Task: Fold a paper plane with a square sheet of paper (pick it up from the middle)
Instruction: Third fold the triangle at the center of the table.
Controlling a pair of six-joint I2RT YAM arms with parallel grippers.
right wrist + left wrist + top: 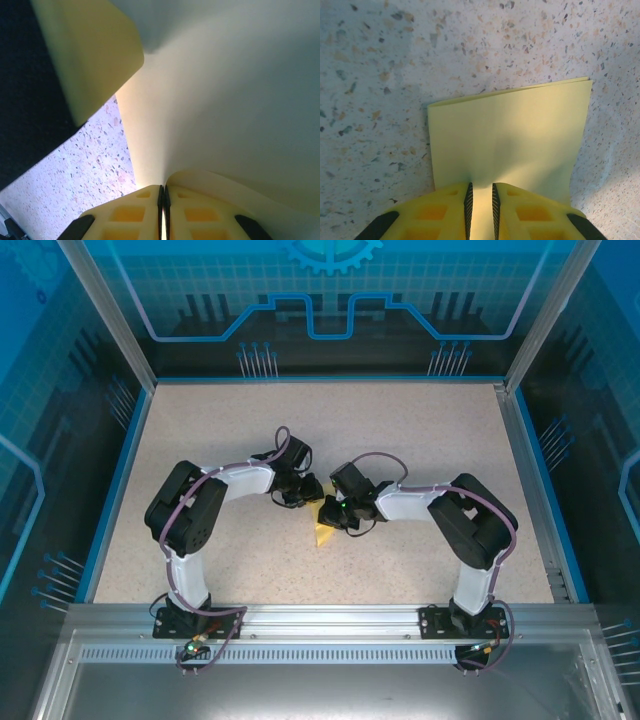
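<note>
The square sheet of paper (323, 531) is pale yellow and lies under the two grippers at the middle of the table. In the left wrist view it is a folded rectangle (510, 130) with doubled layers along its far edge. My left gripper (481, 187) is just over it, its pads a little apart with nothing pinched between them. My right gripper (162, 188) is shut tight on the sheet (225, 100), which curls up and away from its fingertips. In the top view the left gripper (309, 490) and right gripper (335, 514) nearly touch. A paper plane is out of view.
The speckled tabletop (200, 440) lies open all around the arms, bounded by a blue rim (120, 470) and metal frame posts. A pale yellow finger of the left gripper (85, 55) stands close beside the sheet in the right wrist view.
</note>
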